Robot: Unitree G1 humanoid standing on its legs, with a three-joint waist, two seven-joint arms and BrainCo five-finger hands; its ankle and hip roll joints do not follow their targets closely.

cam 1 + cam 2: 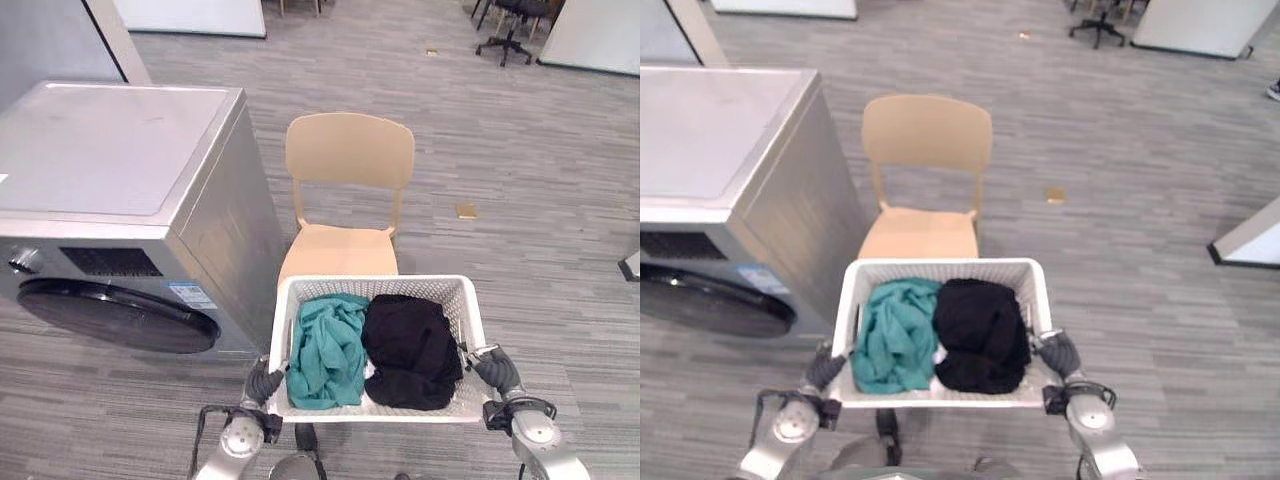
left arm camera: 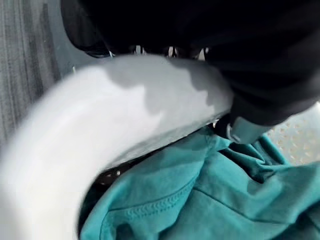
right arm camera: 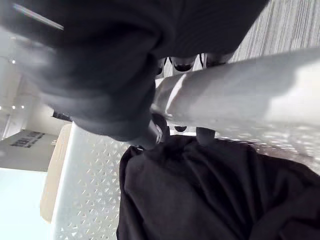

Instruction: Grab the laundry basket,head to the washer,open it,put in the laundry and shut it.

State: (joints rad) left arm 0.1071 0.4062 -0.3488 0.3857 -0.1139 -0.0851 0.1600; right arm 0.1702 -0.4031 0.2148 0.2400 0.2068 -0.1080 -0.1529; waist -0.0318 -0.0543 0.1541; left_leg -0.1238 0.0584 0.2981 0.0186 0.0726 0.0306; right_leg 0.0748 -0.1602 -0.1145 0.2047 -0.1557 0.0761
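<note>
On the far left stands a silver front-loading washer [image 1: 120, 190]. Its dark round door [image 1: 115, 315] faces forward, low on the front panel, and looks closed, so the opening step is not yet done.

Just right of the washer is a pale wooden chair [image 1: 345, 200], its seat facing the robot and its front edge hidden behind the basket. It seems to be where the basket is to be set down.

In front of the chair, close to the robot's chest, is the white perforated laundry basket [image 1: 375, 286], carried level off the floor between both arms. The left hand [image 1: 262, 382] is clamped on the basket's left rim, its fingers curled over the thick white edge, as the left wrist view shows. Just inside that side lies a crumpled teal garment [image 1: 328, 350].

Beside it on the right, touching it, is a bundled black garment [image 1: 412, 350]. The right hand [image 1: 497, 368] grips the right rim the same way, fingers wrapped over the edge.

Holding opposite rims probably keeps the load balanced while walking. The washer sits ahead and to the left, but the basket is likely to be carried straight ahead and set down on the chair to free a hand for the door.
</note>
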